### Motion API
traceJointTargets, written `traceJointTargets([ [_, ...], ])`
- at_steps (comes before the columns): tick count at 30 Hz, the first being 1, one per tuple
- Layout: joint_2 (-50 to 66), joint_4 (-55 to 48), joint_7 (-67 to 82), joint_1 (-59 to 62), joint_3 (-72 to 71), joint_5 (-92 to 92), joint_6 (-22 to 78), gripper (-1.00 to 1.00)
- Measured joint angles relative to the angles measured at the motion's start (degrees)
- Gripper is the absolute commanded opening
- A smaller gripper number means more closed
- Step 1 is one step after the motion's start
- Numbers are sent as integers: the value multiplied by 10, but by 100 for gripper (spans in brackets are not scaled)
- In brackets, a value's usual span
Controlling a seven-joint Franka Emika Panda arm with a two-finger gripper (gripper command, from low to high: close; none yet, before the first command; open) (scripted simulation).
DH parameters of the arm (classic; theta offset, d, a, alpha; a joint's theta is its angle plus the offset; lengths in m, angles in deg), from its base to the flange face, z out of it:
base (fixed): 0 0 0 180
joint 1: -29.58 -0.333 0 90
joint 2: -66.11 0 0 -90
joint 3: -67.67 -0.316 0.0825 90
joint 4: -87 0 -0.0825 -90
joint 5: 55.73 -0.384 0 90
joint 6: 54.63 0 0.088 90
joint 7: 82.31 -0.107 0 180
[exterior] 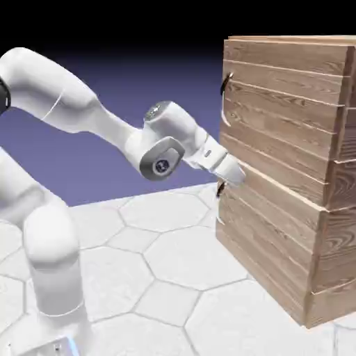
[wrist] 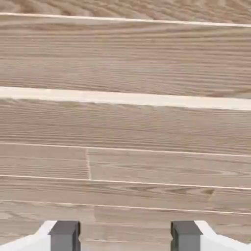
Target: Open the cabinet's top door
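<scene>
The cabinet (exterior: 338,243) of light-brown planks stands at the exterior view's right. Its top door (exterior: 281,115) carries a small dark curved handle (exterior: 225,85) near its upper left edge. My gripper (exterior: 236,178) is up against the cabinet front, low on the top door, well below that handle and just above the lower door's dark handle (exterior: 220,188). In the hand view, wood planks (wrist: 125,122) fill the picture. The two grey fingertips (wrist: 64,235) stand apart with nothing between them, so my gripper (wrist: 125,238) is open. No handle shows in the hand view.
The lower door (exterior: 268,243) sits under the top one. The cabinet rests on a floor (exterior: 160,278) with a pale hexagon pattern. My white arm (exterior: 83,111) reaches in from the left.
</scene>
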Motion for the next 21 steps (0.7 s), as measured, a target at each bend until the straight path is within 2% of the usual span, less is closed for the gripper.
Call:
traceJointTargets([
  [21, -93, -142, 329, 192, -240, -523, -27, 0],
])
